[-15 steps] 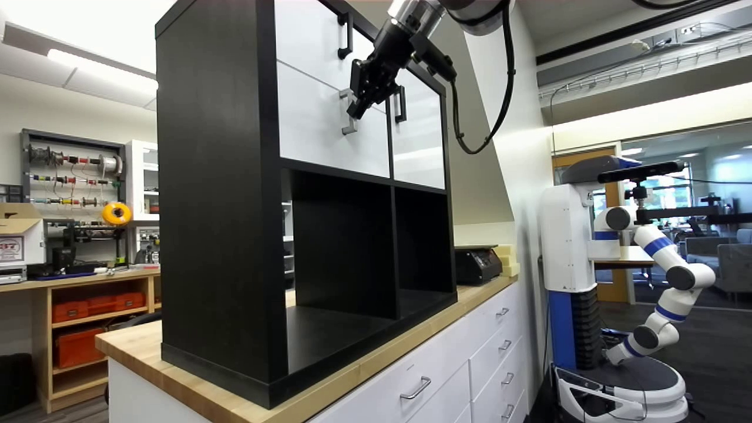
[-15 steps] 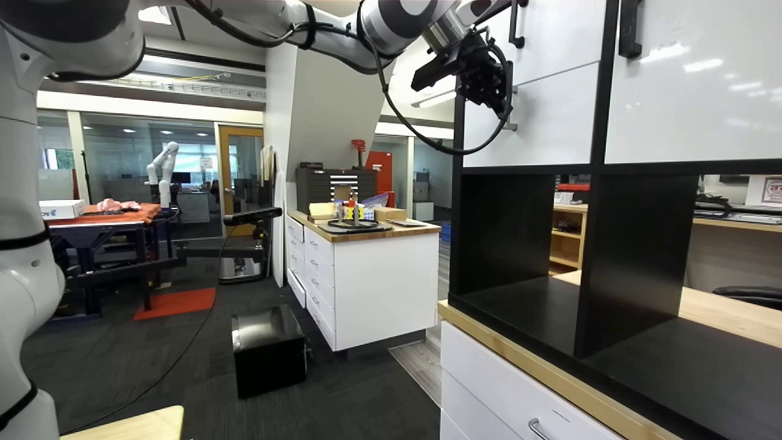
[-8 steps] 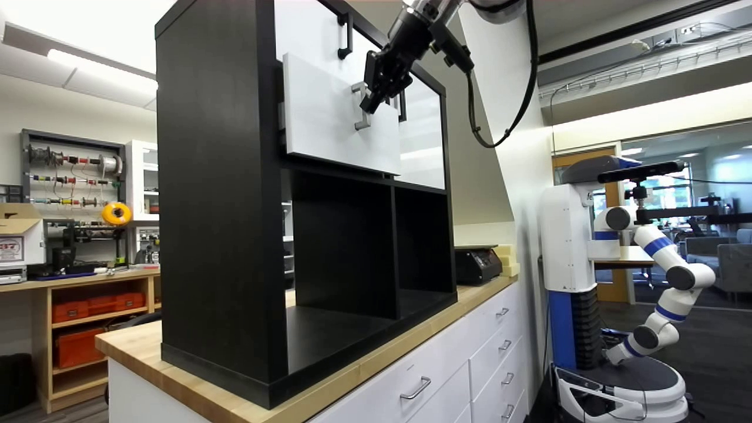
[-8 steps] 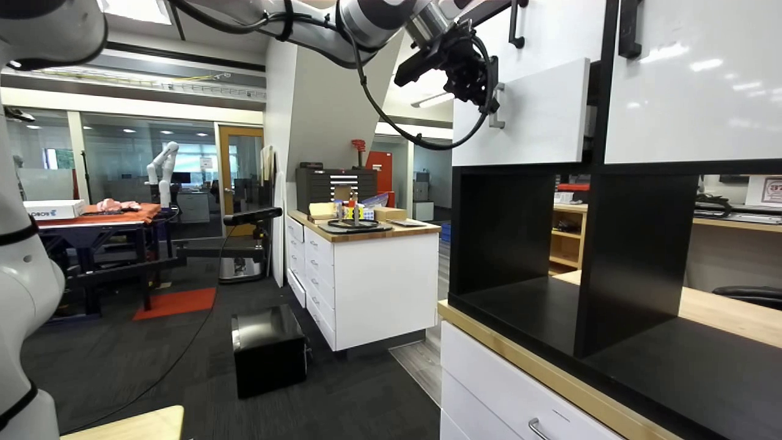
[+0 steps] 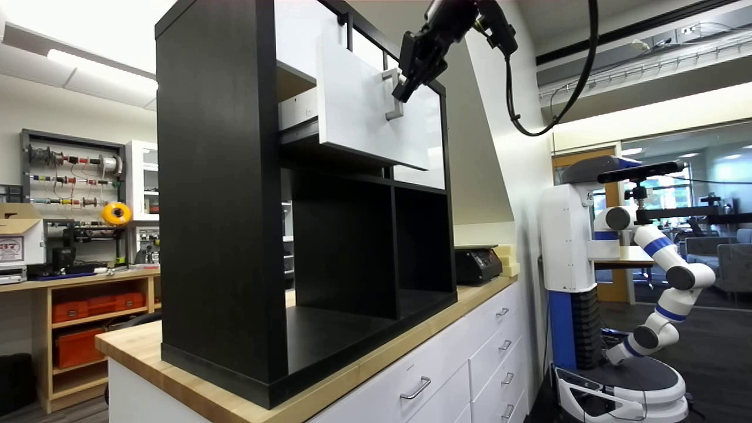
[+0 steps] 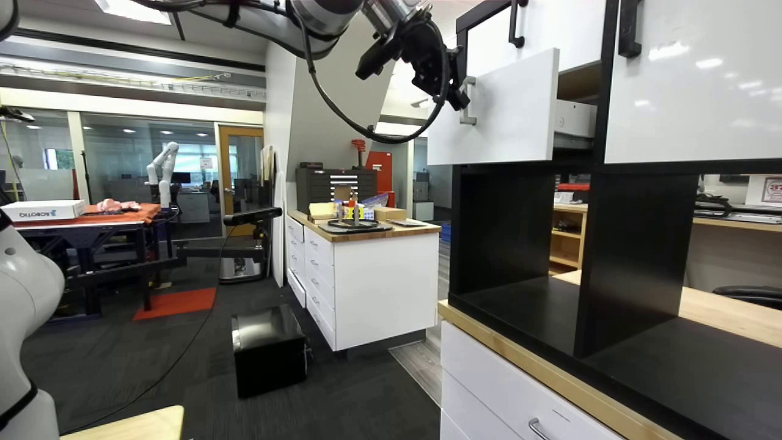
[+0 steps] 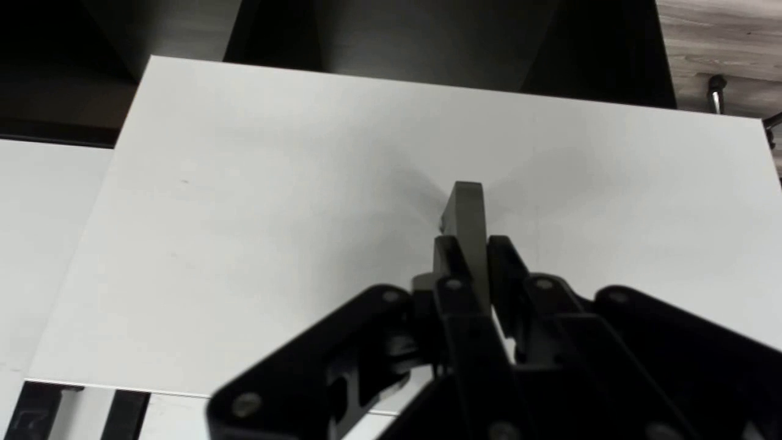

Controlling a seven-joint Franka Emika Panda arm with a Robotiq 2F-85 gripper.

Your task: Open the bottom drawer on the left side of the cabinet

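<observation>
Pale wood tops the counter (image 5: 132, 341) that carries the black cabinet (image 5: 211, 205), and I reach toward it from in front and above. My jaws are closed on the grey handle (image 7: 469, 208), gripping it between its two ends. Its long axis stands upright, square to the way I must pull, and the cabinet lies beyond it; so, as I judge, the next move is straight back, away from that cabinet. Just past my jaws is the bottom drawer (image 5: 364, 114), the handle joined to its white front; it already stands partly out, its side wall (image 6: 574, 117) showing in both exterior views. Above and behind that front, the upper drawer (image 6: 565, 30) sits flush. How much travel remains, I cannot tell.
</observation>
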